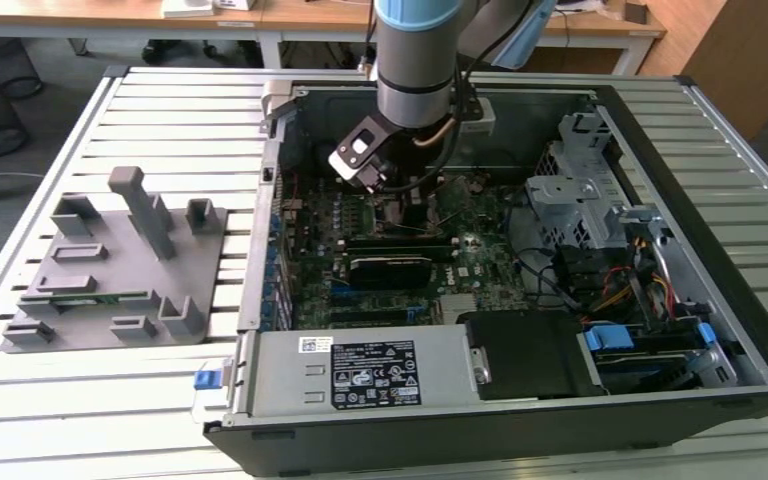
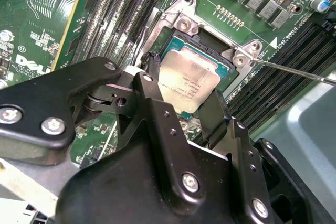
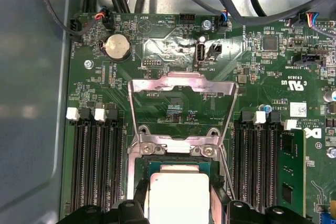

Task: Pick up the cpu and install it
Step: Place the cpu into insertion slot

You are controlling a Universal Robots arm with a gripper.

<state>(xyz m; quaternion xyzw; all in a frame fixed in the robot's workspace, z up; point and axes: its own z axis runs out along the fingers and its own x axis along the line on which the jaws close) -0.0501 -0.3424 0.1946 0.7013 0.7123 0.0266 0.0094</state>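
Note:
The cpu [image 2: 190, 78], a flat square chip with a silvery top, sits tilted in the open socket [image 2: 218, 51] on the green motherboard. In the first wrist view the cpu [image 3: 177, 195] lies just under the raised metal load plate [image 3: 181, 90]. My gripper [image 2: 181, 93] is shut on the cpu, with a black fingertip [image 2: 152, 69] pressed on each of two opposite edges. In the exterior view my gripper [image 1: 404, 205] reaches down into the open computer case [image 1: 704, 150] over the board's middle.
Empty memory slots [image 3: 97, 166] flank the socket, and a thin metal lever [image 2: 294, 72] sticks out beside it. A grey fixture tray [image 1: 104, 270] stands on the slatted table at the exterior view's left. The drive cage [image 1: 578, 195] and power supply [image 1: 357, 370] crowd the case.

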